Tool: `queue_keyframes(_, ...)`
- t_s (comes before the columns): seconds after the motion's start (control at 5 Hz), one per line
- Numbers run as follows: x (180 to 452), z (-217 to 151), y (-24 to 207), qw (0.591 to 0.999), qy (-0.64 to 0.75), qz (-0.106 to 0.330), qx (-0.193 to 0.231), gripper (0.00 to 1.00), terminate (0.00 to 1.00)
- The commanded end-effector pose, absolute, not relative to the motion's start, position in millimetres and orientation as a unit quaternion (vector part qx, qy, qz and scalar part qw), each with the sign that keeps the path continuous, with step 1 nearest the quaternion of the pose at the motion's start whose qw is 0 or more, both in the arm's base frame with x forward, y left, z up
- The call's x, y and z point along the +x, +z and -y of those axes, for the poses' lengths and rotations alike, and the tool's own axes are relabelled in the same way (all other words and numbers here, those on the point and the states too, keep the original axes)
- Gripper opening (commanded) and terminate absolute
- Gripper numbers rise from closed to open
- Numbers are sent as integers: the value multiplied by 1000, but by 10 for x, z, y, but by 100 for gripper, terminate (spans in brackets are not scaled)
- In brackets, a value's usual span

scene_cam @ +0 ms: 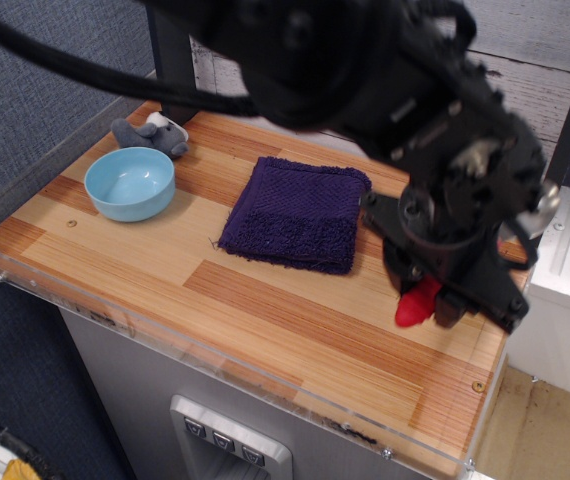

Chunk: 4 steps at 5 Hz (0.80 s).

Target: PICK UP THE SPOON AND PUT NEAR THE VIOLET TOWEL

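Spoon point(417, 303): the red handle end visible, poking out below the gripper point(435, 300), clamped in the jaws; silver bowl of the spoon partly visible at the right of the black gripper body. Held over the right part of the table point(295, 330); contact with the wood cannot be told. Long axis seemingly roughly level, handle tip pointing to the front left, though most of the length is covered. Jaws narrow, closed on the red handle.

Key relation: violet towel point(295, 212) lies to the left of the held spoon and a bit farther back, near but apart, with a strip of bare wood between towel edge and handle tip. Looks still apart from the towel; likely remaining steps are lowering and letting go, with some sideways travel left toward the towel needed first. Risk judged: ribbed handle tipping or rolling toward the right table edge on release, since that edge is close.

Farther out: light blue bowl point(130, 182) at left of the towel, well apart from the spoon; small grey plush toy point(151, 133) behind the bowl. Neither in the way.
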<state>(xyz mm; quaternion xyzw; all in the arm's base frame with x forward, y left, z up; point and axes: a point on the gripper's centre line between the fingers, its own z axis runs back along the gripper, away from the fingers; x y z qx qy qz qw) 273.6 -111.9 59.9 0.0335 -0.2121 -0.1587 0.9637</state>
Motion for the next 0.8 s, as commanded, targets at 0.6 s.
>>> queue_keyframes(0.6,2576,332,49,978,-130,143,79,0,0)
